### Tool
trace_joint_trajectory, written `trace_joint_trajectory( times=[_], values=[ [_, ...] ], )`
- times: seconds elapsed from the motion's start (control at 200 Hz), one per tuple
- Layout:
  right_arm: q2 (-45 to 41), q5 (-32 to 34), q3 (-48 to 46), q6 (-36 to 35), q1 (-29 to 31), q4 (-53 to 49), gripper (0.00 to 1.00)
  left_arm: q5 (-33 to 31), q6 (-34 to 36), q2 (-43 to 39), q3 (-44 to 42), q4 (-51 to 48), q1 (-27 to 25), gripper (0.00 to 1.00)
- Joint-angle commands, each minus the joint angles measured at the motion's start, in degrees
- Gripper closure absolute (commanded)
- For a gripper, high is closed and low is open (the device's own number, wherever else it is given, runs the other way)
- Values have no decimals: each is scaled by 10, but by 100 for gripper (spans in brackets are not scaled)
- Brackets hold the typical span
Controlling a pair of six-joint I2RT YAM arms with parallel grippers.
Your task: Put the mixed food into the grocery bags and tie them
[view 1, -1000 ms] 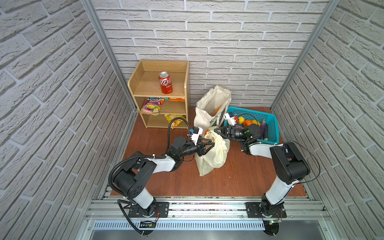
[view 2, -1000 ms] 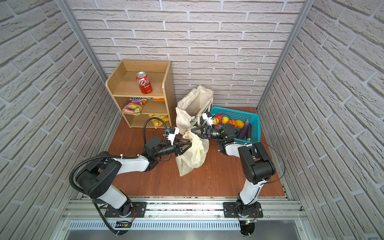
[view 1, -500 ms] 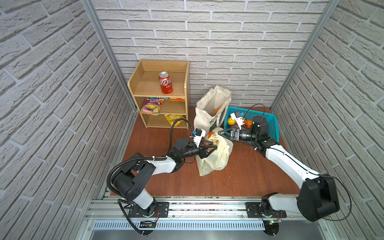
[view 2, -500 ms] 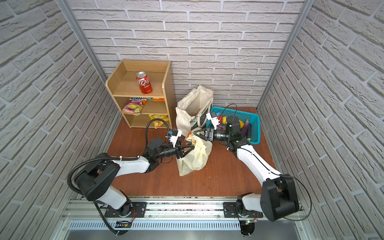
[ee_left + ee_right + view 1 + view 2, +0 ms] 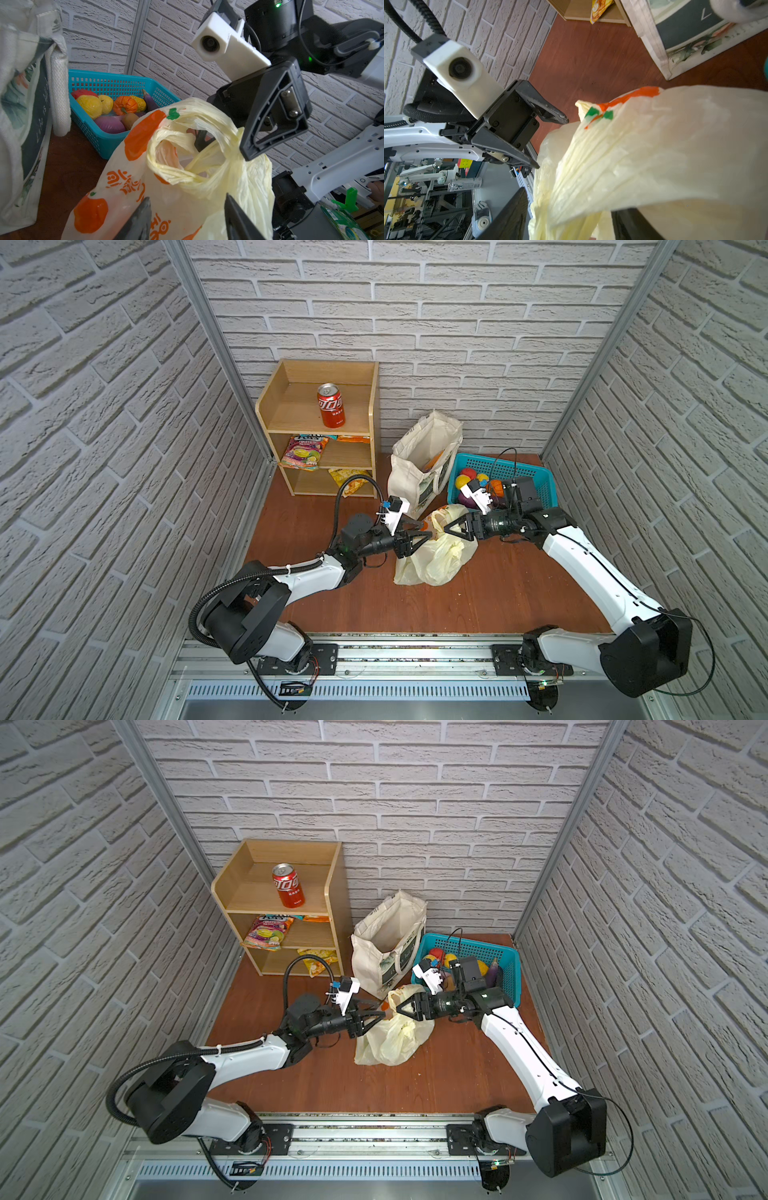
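Top view: pale-yellow plastic bag (image 5: 432, 560) lies mid-frame between left gripper (image 5: 426, 529) and right gripper (image 5: 449, 527), and behind it cream tote (image 5: 415, 472) holds something orange. Left wrist view: turquoise basket (image 5: 108, 81) at left holds toy vegetables (image 5: 124, 105), and the right gripper's jaws stand apart at the bag's gathered handles. Right wrist view: the left gripper's jaws are spread, just beside the bag.

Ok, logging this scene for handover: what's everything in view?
thin pale-yellow plastic bag, orange prints: one, floor centre.
cream canvas tote, dark green band: one, upright beside basket.
turquoise mesh plastic basket: one, back right.
toy fruit and vegetables: several, multicoloured, inside it.
light wooden shelf unit: one, back left.
red cola can: one, top shelf.
snack packets: three, pink, orange, yellow, lower shelves.
left gripper: black, open, at the bag.
right gripper: black, open, at the bag.
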Motion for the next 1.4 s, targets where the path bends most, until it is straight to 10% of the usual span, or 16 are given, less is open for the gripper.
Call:
trace_joint_trajectory(
  times=[0.0, 0.91, 1.045, 1.285, 1.395],
  values=[
    [4, 7, 11, -9, 8, -6, 36, 20, 11, -21, 11, -2, -7, 42],
    [3, 3, -11, 124, 33, 120, 36, -104, 228, -39, 129, -331, -126, 17],
    [-2, 4, -21, 147, 35, 154, 36, -152, 239, -30, 134, -338, -130, 30],
    [-11, 34, -32, 175, 35, 176, 37, -179, 244, -31, 133, -342, -122, 100],
    [-18, 47, -41, 182, 35, 180, 37, -175, 233, -42, 124, -319, -110, 100]
  ],
)
